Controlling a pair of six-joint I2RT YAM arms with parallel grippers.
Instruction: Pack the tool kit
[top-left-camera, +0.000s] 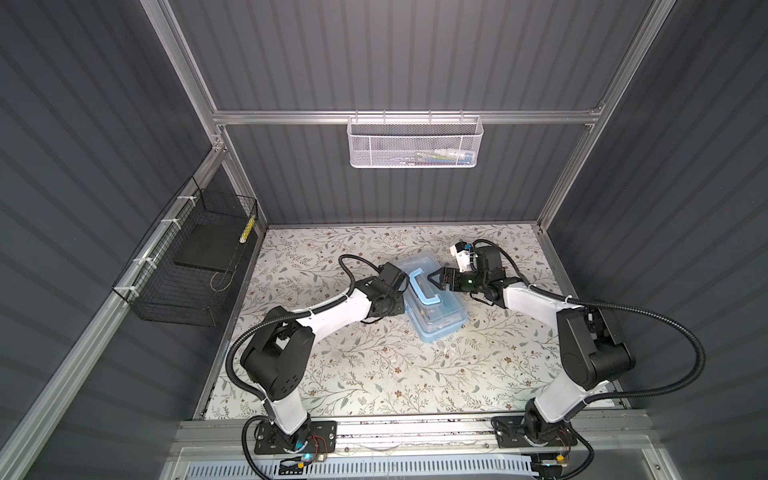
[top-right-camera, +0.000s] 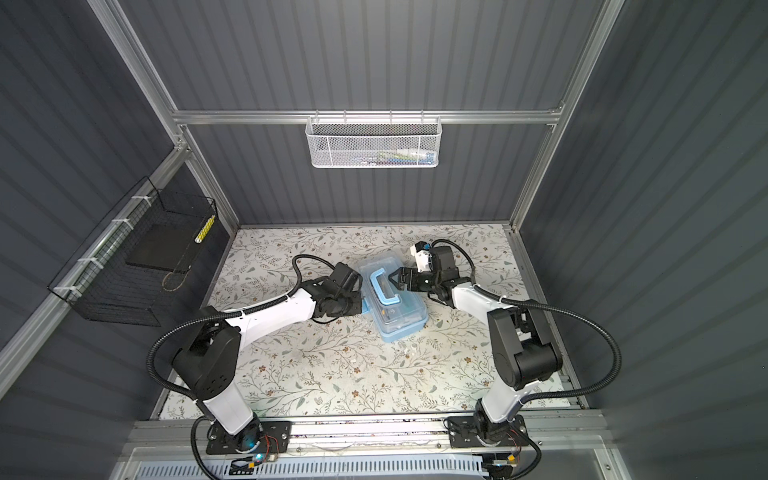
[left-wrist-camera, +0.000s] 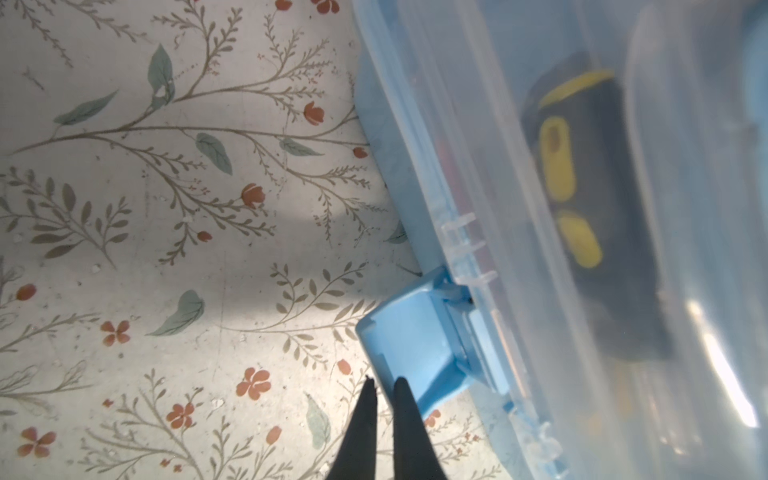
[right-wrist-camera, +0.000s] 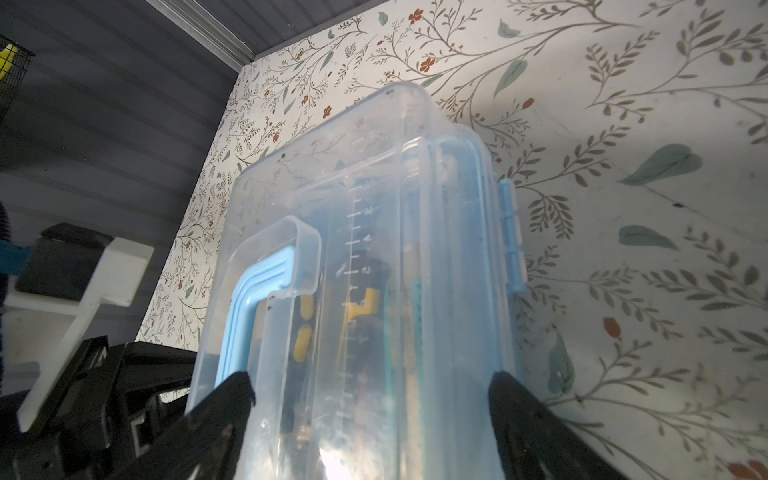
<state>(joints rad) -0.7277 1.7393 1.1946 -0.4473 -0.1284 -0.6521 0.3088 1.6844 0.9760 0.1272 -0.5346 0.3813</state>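
The tool kit (top-left-camera: 434, 309) (top-right-camera: 399, 318) is a light-blue box with a clear lid, lying slantwise mid-table with its blue handle (top-left-camera: 424, 286) (top-right-camera: 384, 286) on top. A black and yellow tool (left-wrist-camera: 582, 187) shows through the lid, which is down. My left gripper (left-wrist-camera: 384, 382) is shut and empty, its tips just beside the blue latch (left-wrist-camera: 415, 345) on the box's left side. My right gripper (top-left-camera: 432, 277) (right-wrist-camera: 372, 395) reaches in from the right, open wide. Its fingers (right-wrist-camera: 232, 395) stand on either side of the lid top next to the handle (right-wrist-camera: 249, 299).
A white mesh basket (top-left-camera: 415, 141) (top-right-camera: 374, 143) with small items hangs on the back rail. A black wire basket (top-left-camera: 195, 262) (top-right-camera: 141, 266) hangs on the left wall, holding a dark slab and a yellow-white stick (top-left-camera: 247, 230). The floral table (top-left-camera: 374, 374) lies under both arms.
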